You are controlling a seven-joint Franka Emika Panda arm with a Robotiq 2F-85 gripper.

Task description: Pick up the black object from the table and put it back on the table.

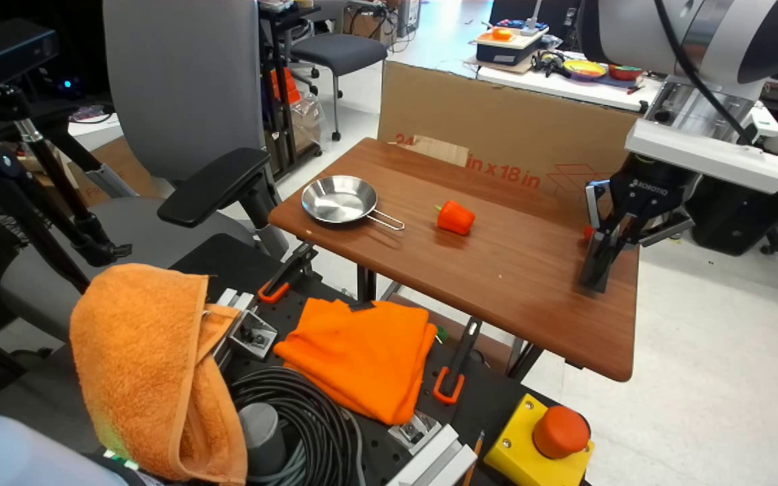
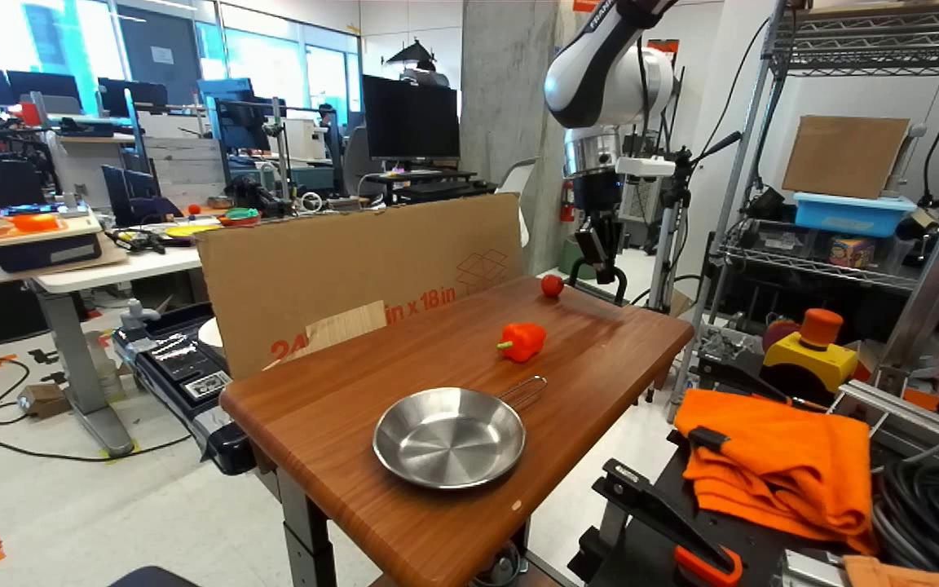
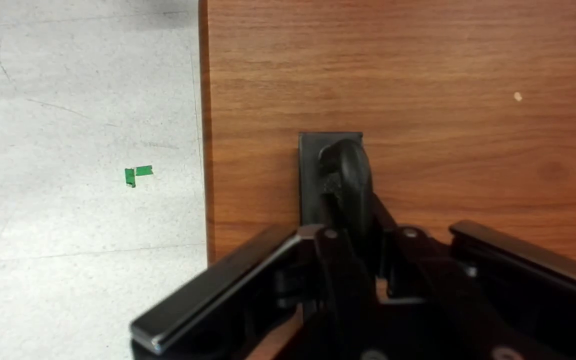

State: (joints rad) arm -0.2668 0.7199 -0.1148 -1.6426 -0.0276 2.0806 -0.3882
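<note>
The black object is a slim black piece with a flat rectangular base and a raised rounded grip. In the wrist view the black object (image 3: 313, 155) lies below my gripper (image 3: 354, 212), whose fingers close on both sides of the raised grip. In an exterior view the object (image 1: 593, 273) hangs under my gripper (image 1: 613, 243), near the end of the brown table (image 1: 531, 283). In an exterior view the gripper (image 2: 600, 220) and the object (image 2: 596, 253) appear just above the table (image 2: 437, 350); the exact gap cannot be told. The fingers hide part of the object.
A steel pan (image 1: 340, 200) and an orange-red pepper (image 1: 455, 217) stand on the table. A red ball (image 2: 552, 285) lies near the gripper's end. A cardboard panel (image 1: 510, 121) borders the long side. The table edge (image 3: 207, 125) is close beside the object.
</note>
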